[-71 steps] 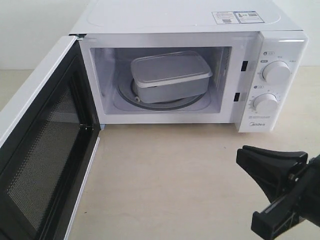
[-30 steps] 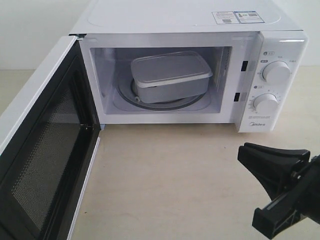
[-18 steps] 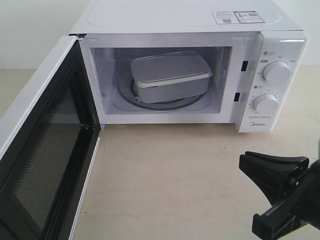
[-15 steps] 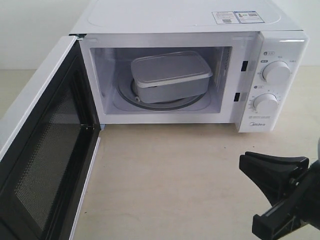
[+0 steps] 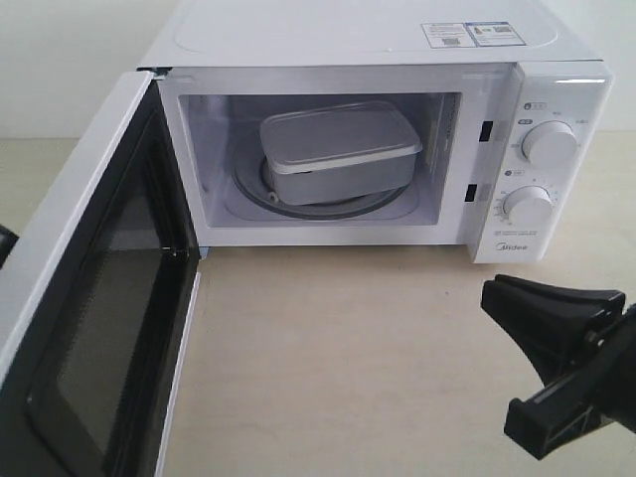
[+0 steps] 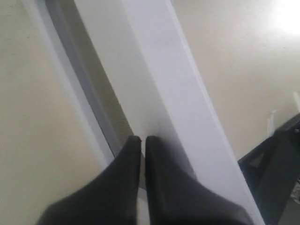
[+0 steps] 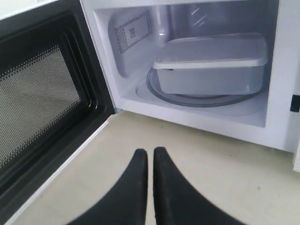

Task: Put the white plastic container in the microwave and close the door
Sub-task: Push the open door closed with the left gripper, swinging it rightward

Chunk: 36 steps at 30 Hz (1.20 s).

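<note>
1. Load. The container [image 5: 338, 154] sits lid-on upon the turntable [image 5: 298, 204] inside the microwave [image 5: 556, 89], at upper centre of the exterior frame. We judge the placing step complete. The box stands clear of the cavity walls and behind the front opening, so the door should swing home without striking it.

2. Door. The door [image 5: 99, 328] stands open at the lower left of the frame, with its mesh window facing inward. Closing it is the remaining step.

3. Left hand. The left hand [image 6: 140, 139] has its fingers pressed together and grips nothing. Its tips lie at the white outer face of the door, beside the dark window border. The wrist view is blurred, so we take this as probable contact only. In the exterior frame only a dark sliver shows at the left edge, behind the door. We judge it is placed there because drawn-together fingers make a firm pusher, and the outer face is the side that drives the door shut.

4. Right hand. The right hand [image 7: 150, 151] is likewise drawn together and empty. It hangs above the bench [image 5: 348, 348] at the lower right of the exterior frame, well apart from the microwave, which keeps the door's arc free.
</note>
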### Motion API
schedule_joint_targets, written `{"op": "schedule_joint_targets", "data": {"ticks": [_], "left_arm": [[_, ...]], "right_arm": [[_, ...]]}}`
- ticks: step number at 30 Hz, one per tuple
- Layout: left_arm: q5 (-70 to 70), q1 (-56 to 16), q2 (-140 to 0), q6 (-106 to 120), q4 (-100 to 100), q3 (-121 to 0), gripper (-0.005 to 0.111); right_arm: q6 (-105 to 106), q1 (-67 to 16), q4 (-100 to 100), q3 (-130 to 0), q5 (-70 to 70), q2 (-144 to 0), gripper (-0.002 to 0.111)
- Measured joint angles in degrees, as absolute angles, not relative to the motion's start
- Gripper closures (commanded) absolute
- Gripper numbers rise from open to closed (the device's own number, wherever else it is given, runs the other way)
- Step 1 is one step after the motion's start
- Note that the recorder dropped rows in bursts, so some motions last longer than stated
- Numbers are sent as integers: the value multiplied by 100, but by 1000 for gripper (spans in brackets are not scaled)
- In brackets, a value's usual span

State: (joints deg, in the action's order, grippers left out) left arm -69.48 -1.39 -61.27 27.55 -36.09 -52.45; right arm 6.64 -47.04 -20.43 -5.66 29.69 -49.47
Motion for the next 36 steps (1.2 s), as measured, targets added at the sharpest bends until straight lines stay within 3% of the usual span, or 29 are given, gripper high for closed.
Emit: {"op": "schedule_joint_targets", "data": {"ticks": [13, 22, 30, 36], "left_arm": [[-6729, -139, -6962, 4102, -5382, -5245, 102], [-6162, -304, -7723, 5405, -6696, -5245, 102], [-5751, -810, -8316, 5648, -6866, -5249, 102], [-6137, -842, -7808, 5775, -6820, -5249, 102]], "right_arm": [[545, -4704, -1640, -616, 3785, -3767, 108], [61, -4704, -828, -1939, 1061, -3158, 108], [62, -4704, -788, -2373, 389, -3158, 108], [0, -4704, -778, -2384, -45, -3579, 108]]}}
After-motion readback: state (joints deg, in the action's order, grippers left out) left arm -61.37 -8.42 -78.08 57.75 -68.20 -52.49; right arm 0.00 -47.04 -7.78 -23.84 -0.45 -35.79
